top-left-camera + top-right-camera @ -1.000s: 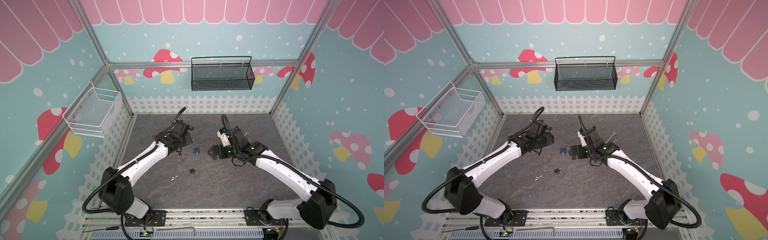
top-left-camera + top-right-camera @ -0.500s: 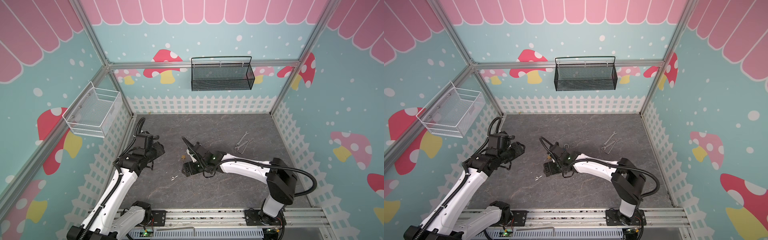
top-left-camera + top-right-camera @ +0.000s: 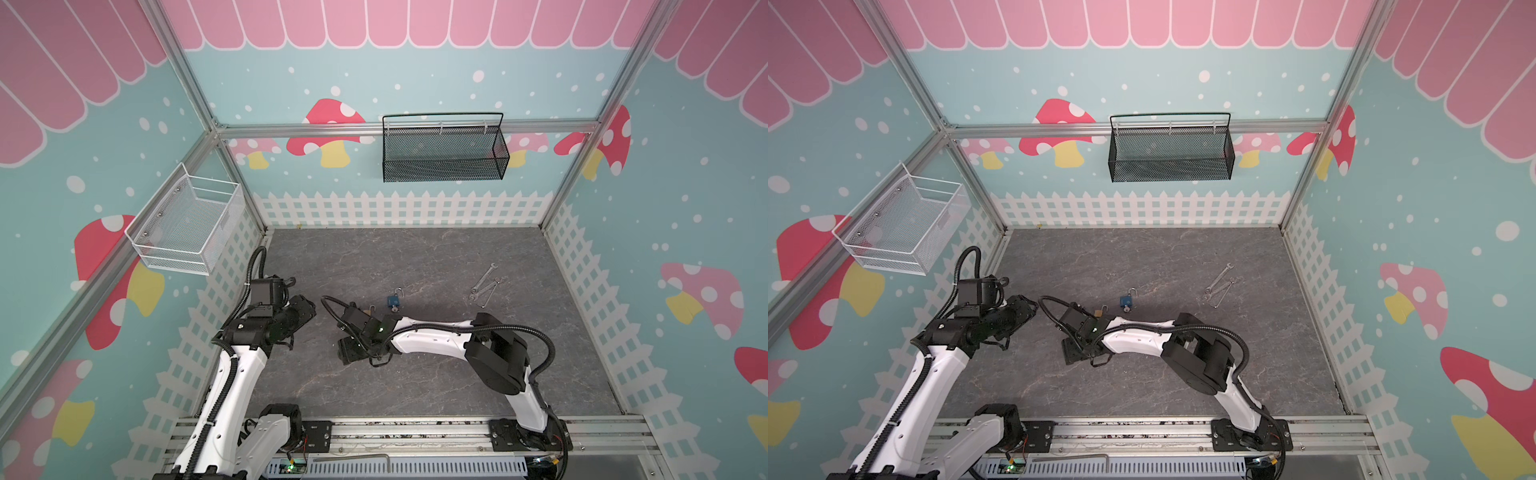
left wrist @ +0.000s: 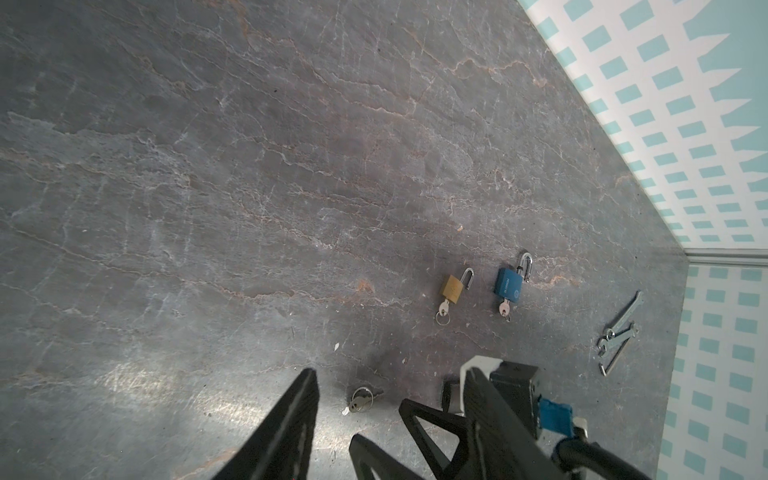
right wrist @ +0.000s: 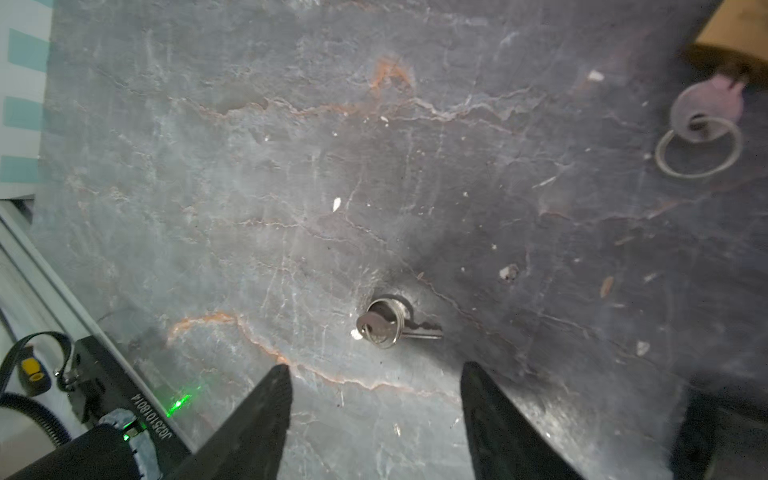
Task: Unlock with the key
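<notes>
A loose silver key (image 5: 388, 326) on a ring lies flat on the grey floor. It is just past the fingertips of my right gripper (image 5: 374, 368), which is open and hangs low over it with nothing between the jaws. In both top views the right gripper (image 3: 348, 354) (image 3: 1072, 353) hides this key. A brass padlock (image 3: 369, 309) (image 4: 452, 287) and a blue padlock (image 3: 394, 301) (image 4: 508, 286) lie behind it, each with a key in it and its shackle raised. My left gripper (image 3: 308, 309) (image 4: 390, 371) is open and empty near the left wall. It faces the loose key (image 4: 360, 401).
Two wrenches (image 3: 484, 286) lie at the right back of the floor. A white wire basket (image 3: 187, 226) hangs on the left wall. On the back wall hangs a black mesh basket (image 3: 442, 151). A white picket fence borders the floor.
Both grippers have left the padlocks. The left arm has drawn back toward the left wall. The right gripper has swung to the front left over the loose key, and its jaws have narrowed.
</notes>
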Robot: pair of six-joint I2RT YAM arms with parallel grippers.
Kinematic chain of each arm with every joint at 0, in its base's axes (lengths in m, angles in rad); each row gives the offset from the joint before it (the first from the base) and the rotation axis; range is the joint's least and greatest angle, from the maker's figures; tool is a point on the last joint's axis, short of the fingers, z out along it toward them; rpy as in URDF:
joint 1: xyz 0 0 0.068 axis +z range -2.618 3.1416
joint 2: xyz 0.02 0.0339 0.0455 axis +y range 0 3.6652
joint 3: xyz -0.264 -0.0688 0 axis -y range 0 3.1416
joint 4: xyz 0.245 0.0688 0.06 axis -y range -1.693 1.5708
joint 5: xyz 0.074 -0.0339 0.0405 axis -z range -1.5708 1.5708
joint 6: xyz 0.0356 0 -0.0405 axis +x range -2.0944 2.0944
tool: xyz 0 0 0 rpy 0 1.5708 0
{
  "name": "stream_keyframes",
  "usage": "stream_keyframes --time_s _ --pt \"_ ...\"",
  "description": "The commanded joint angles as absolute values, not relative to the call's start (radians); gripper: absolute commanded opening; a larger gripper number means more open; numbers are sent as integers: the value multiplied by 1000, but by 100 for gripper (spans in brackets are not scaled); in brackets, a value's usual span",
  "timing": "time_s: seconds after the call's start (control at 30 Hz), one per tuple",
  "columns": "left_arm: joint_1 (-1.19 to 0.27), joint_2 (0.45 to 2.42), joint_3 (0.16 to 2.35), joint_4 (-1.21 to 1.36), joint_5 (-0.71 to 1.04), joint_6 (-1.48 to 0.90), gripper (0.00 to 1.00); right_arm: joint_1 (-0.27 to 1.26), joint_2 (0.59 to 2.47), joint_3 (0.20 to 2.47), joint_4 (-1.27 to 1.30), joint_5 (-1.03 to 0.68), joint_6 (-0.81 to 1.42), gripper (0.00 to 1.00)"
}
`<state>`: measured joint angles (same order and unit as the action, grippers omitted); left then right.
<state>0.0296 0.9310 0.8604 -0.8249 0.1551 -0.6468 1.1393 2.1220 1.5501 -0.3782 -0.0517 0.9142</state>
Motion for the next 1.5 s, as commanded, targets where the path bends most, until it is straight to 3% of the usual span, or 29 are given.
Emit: stream_keyframes --time_s 0.0,0.13,0.3,0.43,1.47 --pt "47 909 840 -838 190 -635 56 1144 2153 1591 -402 -40 931 55" --pt "47 896 824 -831 188 -643 56 1147 2174 1608 -400 -45 925 46" --pt "48 891 812 -828 191 -651 56 1148 2190 1619 -393 -64 913 44" --pt "49 881 803 -824 183 -665 56 1149 2198 1624 -393 -68 913 36" --pt "49 799 769 -822 94 -742 56 1160 2251 1705 -466 -1 823 25"
